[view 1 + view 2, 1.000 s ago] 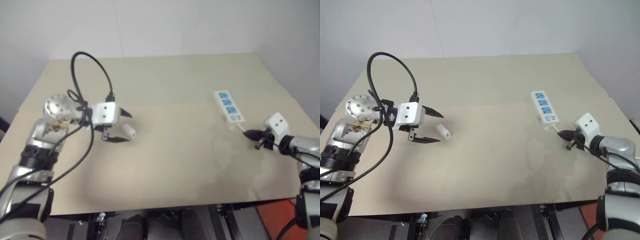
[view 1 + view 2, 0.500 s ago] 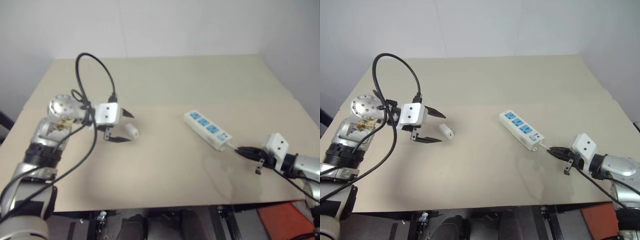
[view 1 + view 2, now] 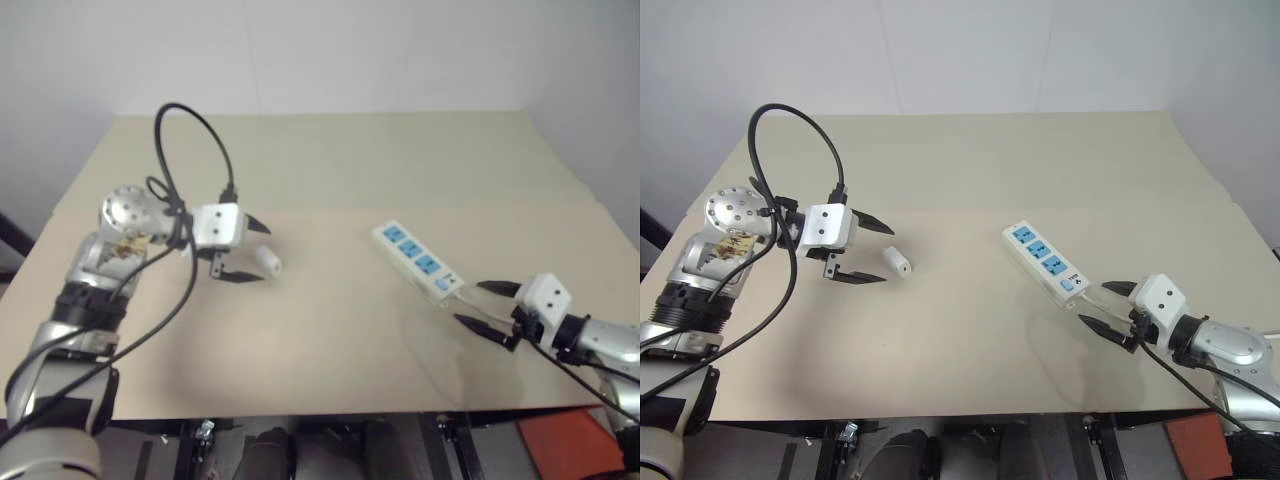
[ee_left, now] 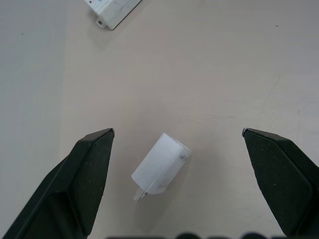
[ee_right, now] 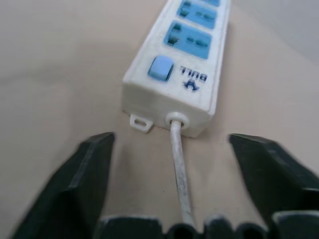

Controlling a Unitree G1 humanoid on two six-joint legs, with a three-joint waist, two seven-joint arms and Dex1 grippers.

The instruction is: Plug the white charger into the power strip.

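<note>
Left eye view: a beige table carries two white objects, with one robot arm reaching in from each side.
Left gripper: the left gripper hangs above the table on the robot's left, its two black fingers spread wide and touching nothing.
White charger: the white charger lies on its side on the table, between the tips of the left fingers but apart from both (the left wrist view shows bare table on either side of it, and small prongs at one end).
Power strip: the power strip lies flat and slantwise on the robot's right half of the table, well apart from the charger, its blue socket faces turned up.
Right gripper: the right gripper sits low, just beyond the strip's near end, its fingers spread apart with nothing pinched.
Cord: the white cord leaves the end of the strip and runs between the two open right fingers without touching either.
Strip end: in the right wrist view a blue switch sits on the strip's top face, close to where the cord leaves.
Cable: a black cable loops up above the left arm.
</note>
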